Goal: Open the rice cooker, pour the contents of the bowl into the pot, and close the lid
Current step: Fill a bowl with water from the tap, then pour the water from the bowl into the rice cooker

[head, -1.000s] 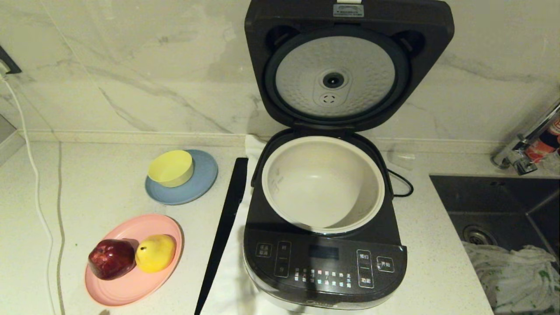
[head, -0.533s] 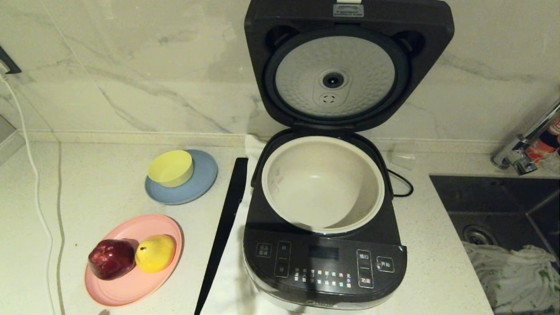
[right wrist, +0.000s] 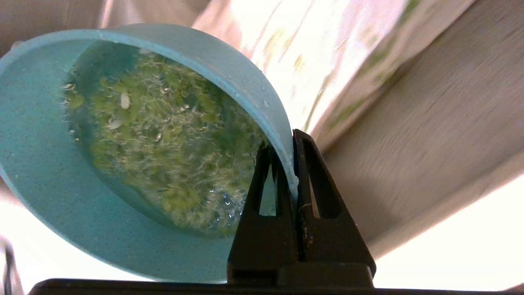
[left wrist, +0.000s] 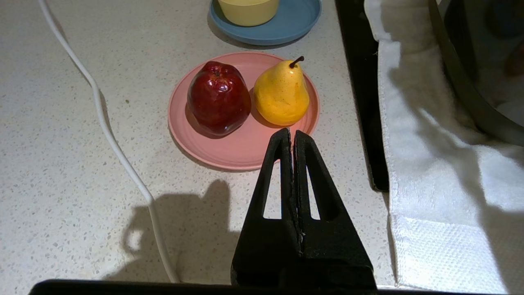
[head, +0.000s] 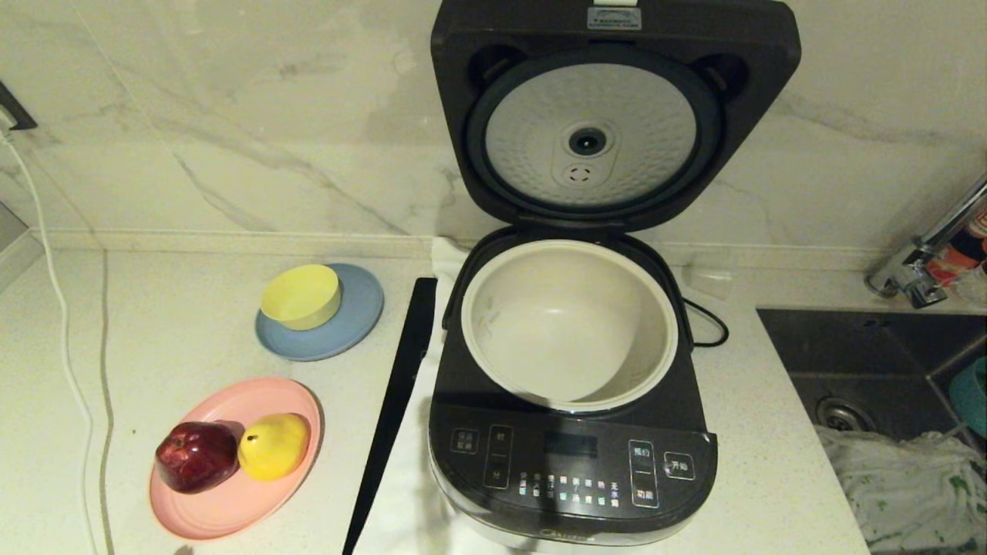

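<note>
The dark rice cooker [head: 572,470] stands mid-counter with its lid [head: 613,116] raised against the wall, silver inner plate facing me. Its cream pot [head: 569,324] holds nothing. A sliver of the teal bowl [head: 973,395] shows at the head view's right edge, over the sink. My right gripper [right wrist: 291,141] is shut on that bowl's rim [right wrist: 262,98], and the green contents [right wrist: 159,143] lie wet inside the tilted bowl. Over the counter near the pink plate, my left gripper [left wrist: 291,132] hangs shut with nothing in it.
A pink plate [head: 231,501] carries a red apple [head: 197,456] and yellow pear [head: 274,445]. Behind it a yellow bowl [head: 301,295] sits on a grey-blue plate [head: 356,324]. A black strip [head: 393,408], white cloth [left wrist: 434,172], white cable [head: 54,308], sink [head: 871,362] and tap [head: 917,262] surround the cooker.
The teal bowl's edge has come into the head view at the right border over the sink. Cooker, pot and plates have not moved.
</note>
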`<state>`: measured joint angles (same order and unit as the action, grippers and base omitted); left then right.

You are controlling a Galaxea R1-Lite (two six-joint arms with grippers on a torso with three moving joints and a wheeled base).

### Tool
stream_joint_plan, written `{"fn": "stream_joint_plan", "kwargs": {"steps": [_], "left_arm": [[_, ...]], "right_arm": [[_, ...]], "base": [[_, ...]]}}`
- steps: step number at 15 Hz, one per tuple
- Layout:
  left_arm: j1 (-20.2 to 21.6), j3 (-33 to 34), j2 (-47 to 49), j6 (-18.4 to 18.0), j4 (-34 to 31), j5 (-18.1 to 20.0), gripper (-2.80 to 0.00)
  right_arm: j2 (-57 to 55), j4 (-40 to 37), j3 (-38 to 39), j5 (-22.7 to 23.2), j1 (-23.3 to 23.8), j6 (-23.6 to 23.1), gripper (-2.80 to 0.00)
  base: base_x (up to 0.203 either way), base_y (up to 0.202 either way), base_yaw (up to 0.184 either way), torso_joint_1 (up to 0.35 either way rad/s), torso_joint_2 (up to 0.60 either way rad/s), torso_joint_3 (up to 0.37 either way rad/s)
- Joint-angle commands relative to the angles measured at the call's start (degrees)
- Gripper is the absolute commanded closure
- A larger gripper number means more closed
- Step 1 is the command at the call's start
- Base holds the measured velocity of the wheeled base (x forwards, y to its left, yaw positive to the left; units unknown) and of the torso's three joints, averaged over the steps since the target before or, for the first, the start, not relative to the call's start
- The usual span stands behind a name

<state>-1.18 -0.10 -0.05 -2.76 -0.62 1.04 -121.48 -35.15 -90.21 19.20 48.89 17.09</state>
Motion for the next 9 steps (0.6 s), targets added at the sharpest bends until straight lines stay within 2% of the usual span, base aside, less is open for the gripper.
{"fn": "stream_joint_plan", "kwargs": {"steps": [1, 4, 9], "left_arm": [[-0.05, 0.01, -0.04, -0.06, 0.01, 0.01, 0.00], [0.03, 0.01, -0.04, -0.06, 0.01, 0.01, 0.00], [-0.04, 0.01, -0.04, -0.06, 0.01, 0.01, 0.00]], "right_arm": [[11.92, -0.35, 6.63, -0.04, -4.55, -0.65, 0.00], [23.24, -1.57, 12.48, -0.99, -13.64, -1.56, 0.00], [35.29, -8.72, 13.54, -5.62, -33.73, -1.45, 0.00]], "base": [[0.000, 0.000, 0.000, 0.000, 0.00, 0.000], [0.000, 0.000, 0.000, 0.000, 0.00, 0.000], [0.000, 0.000, 0.000, 0.000, 0.00, 0.000]]}}
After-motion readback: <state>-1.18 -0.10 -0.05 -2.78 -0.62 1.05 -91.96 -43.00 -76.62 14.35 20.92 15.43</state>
